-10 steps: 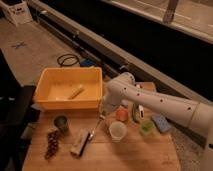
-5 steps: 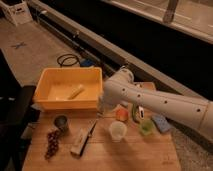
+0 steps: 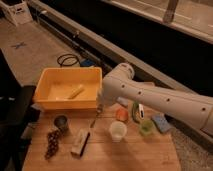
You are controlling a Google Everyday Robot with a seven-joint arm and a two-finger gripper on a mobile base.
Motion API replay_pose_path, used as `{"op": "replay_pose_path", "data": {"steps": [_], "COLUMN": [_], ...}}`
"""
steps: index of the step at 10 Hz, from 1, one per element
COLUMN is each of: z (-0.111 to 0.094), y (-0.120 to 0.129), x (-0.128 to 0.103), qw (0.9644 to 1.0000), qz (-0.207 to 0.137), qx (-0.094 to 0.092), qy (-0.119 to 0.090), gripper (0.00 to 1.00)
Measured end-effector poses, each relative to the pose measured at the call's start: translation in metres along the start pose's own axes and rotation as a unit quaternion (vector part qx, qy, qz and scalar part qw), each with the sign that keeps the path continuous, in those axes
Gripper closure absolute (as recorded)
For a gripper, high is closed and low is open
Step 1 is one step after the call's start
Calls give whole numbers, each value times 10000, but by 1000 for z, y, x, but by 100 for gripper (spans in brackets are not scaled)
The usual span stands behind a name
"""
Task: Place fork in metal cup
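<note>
The metal cup (image 3: 61,122) is a small dark grey cylinder standing on the wooden table (image 3: 130,156), in front of the yellow bin. My gripper (image 3: 101,107) is at the end of the white arm, just in front of the bin's right corner. It is up and to the right of the cup. The fork (image 3: 95,119) is a slim silver utensil. It slants down and to the left from the gripper, and its lower end is well clear of the table. The gripper appears shut on the fork's upper end.
A yellow bin (image 3: 46,97) with a pale object inside stands at the back left. Dark grapes (image 3: 51,144) and a white-handled brush (image 3: 80,142) lie at the front. A whitish plastic cup (image 3: 117,131), an orange fruit (image 3: 121,115), green items (image 3: 146,128) and a blue sponge (image 3: 161,122) are to the right.
The arm has shifted a little and the fork has come up with the gripper, away from the brush. The metal cup has not moved.
</note>
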Motion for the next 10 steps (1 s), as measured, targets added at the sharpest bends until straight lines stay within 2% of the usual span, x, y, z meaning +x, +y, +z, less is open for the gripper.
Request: {"op": "replay_pose_path", "data": {"steps": [3,6,10], "z": [-28,-35,-35], "y": [-26,-61,-119], "x": [13,20,10], "qw": [9988,9959,9906], "qz": [-92,-303,-725], "qx": [478,852,1143], "qy": [40,-32,-216], "gripper": [100,100,100]}}
